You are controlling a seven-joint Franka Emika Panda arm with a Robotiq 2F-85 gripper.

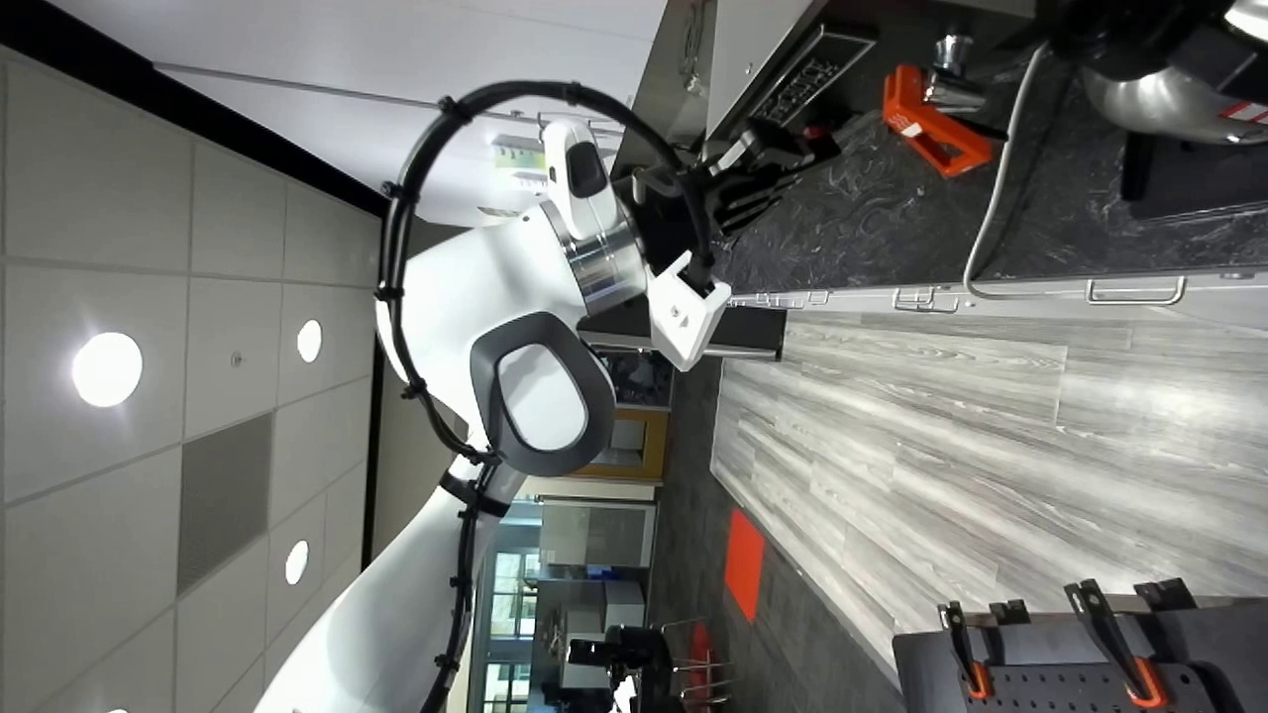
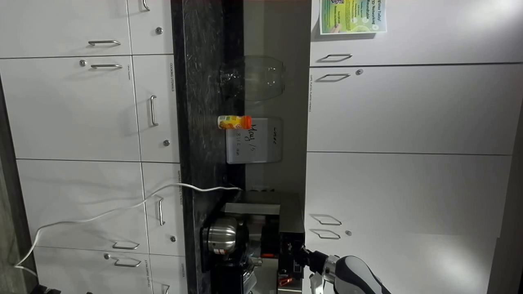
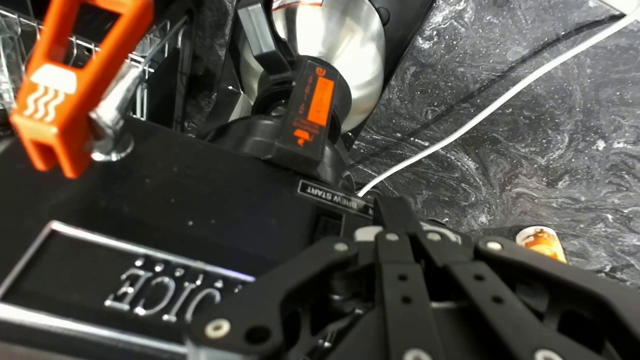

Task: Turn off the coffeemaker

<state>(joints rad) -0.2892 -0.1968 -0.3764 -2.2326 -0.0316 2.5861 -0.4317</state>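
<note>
The coffeemaker point(image 2: 291, 220) stands on the dark counter beneath the wall cabinets. In the wrist view its black casing point(image 3: 215, 185) fills the left. A small black rocker switch point(image 3: 329, 227) sits below a label point(image 3: 334, 196) reading BREW START. The steel carafe point(image 3: 357, 60) lies beyond, and it shows in an exterior view point(image 1: 1154, 104). My gripper point(image 3: 397, 212) is shut with nothing seen between its fingers. Its tip is just beside the switch and covers the label's end. Contact cannot be told. In an exterior view the gripper point(image 2: 304, 254) is at the machine's top.
An orange tap handle point(image 3: 82, 85) stands out from the machine, also in an exterior view point(image 1: 936, 124). A white cord point(image 3: 470, 127) crosses the counter point(image 2: 204, 81). A yellow bottle point(image 2: 233, 122) stands farther along. Wall cabinets point(image 2: 408, 196) are close to the arm.
</note>
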